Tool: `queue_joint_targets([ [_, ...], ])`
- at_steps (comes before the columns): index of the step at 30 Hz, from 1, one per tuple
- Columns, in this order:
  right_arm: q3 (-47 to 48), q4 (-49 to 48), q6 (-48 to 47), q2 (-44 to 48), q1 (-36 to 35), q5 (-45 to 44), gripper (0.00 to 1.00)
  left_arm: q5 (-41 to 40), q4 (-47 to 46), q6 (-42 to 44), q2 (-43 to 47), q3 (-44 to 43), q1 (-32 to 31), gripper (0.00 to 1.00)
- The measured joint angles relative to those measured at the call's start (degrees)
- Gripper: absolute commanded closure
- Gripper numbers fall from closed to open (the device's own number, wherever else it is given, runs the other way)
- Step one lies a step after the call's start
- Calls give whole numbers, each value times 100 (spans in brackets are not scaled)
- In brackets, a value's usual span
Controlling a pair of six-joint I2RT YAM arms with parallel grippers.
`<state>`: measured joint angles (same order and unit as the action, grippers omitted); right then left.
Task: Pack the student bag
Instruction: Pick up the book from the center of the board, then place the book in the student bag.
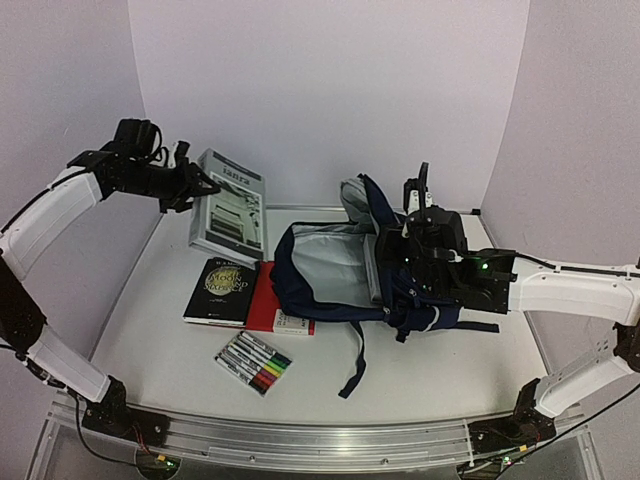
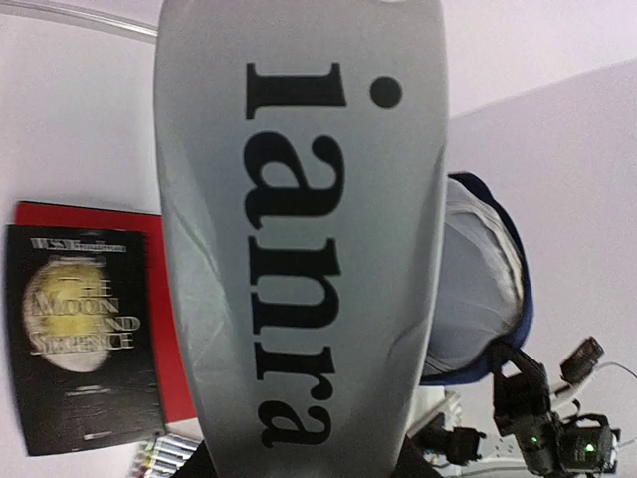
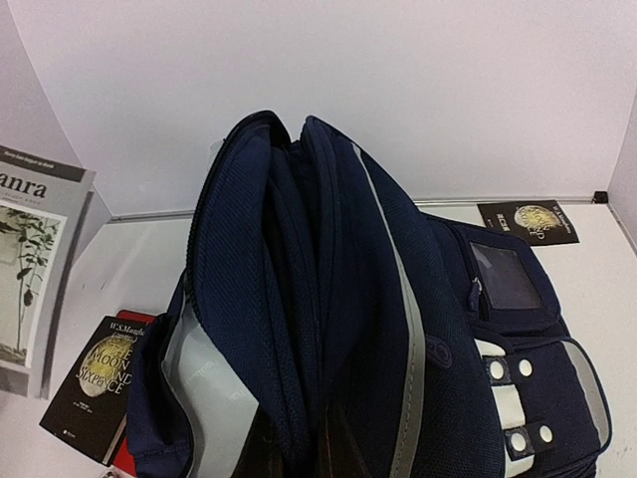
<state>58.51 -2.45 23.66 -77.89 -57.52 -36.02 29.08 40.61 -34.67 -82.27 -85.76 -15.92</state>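
The student bag [image 1: 330, 270] is a navy backpack lying open in the middle of the table, its grey lining showing. My right gripper [image 1: 410, 250] is shut on the bag's upper flap [image 3: 299, 299] and holds it up, so the mouth stays open. My left gripper [image 1: 185, 185] is shut on a grey book marked "ianra" [image 1: 230, 205] and holds it upright above the table's back left. The book [image 2: 299, 249] fills the left wrist view and hides the fingers. The bag also shows in that view [image 2: 478, 289].
A black book with a moon cover [image 1: 222, 290] lies on a red book [image 1: 270, 300] left of the bag. A pack of coloured markers [image 1: 255, 362] lies in front of them. A dark strap [image 1: 355, 365] trails toward the front. Another black book with a moon cover lies behind the bag.
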Motion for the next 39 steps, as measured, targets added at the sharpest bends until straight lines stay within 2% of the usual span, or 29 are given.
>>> queue_joint_targets([
  [7,65,71,4,0,8,87,100,818,-1821,-1128,-510,658,-958,66],
  [14,125,97,39,0,11,97,100,836,-3815,-2415,-988,1603,-1378,66],
  [19,144,119,55,0,11,107,100,832,-4708,-2989,-1595,1758,-1627,67],
  [25,191,151,78,0,11,135,100,809,-5113,-3247,-2231,1758,-1719,67],
  [39,212,218,104,0,11,246,100,671,-5397,-3290,-3013,1310,-1781,68],
])
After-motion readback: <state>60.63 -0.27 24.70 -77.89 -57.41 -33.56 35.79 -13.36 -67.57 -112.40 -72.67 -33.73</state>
